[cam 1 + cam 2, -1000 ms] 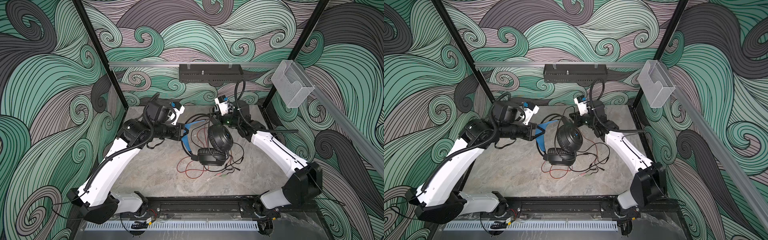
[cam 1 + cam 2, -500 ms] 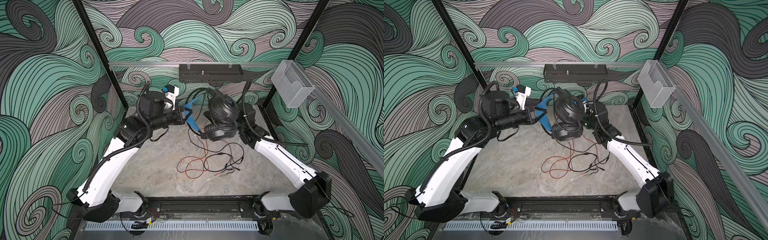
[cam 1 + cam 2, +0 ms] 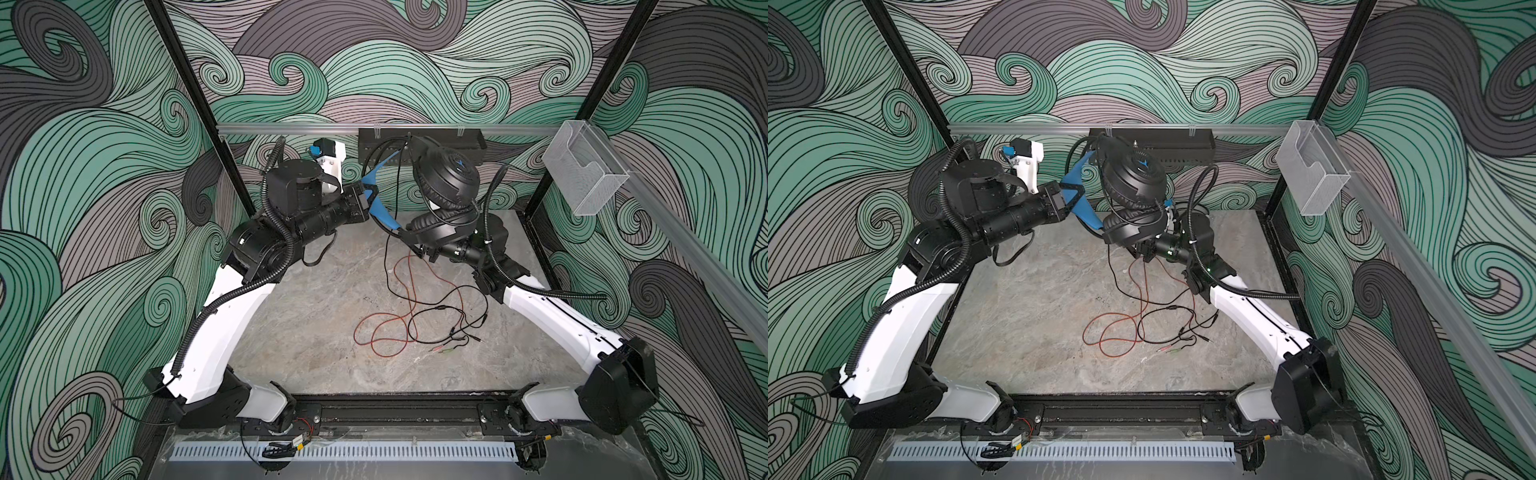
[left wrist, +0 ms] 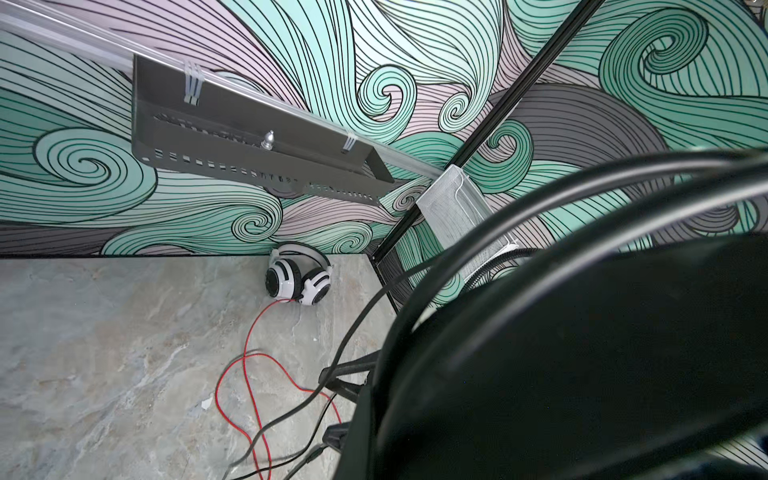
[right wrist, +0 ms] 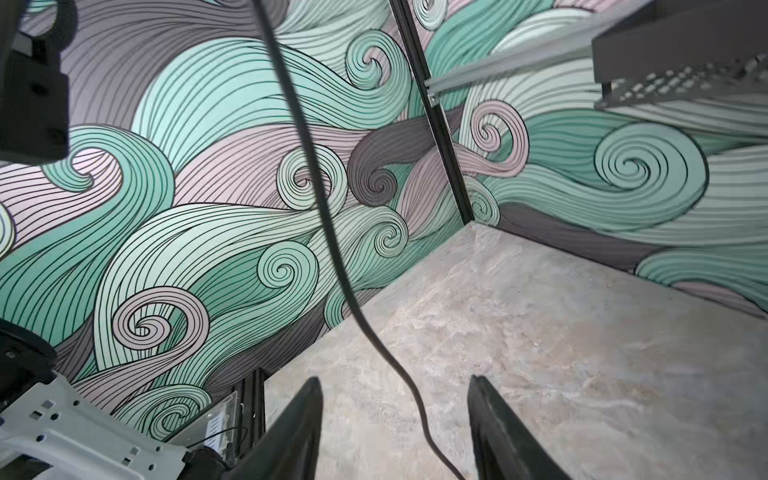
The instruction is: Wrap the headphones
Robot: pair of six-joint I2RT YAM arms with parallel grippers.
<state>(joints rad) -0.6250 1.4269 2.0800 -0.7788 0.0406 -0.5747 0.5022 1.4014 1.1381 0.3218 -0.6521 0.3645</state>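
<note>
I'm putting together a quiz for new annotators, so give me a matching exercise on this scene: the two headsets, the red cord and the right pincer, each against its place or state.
Things
1. black headphones
2. white-and-black headphones
3. red cord
4. right pincer

Places and states
A. open
B. lying in loops on the table
C. held in the air by the left pincer
D. sitting on the table by the back wall

Pairs: 1-C, 2-D, 3-B, 4-A
</note>
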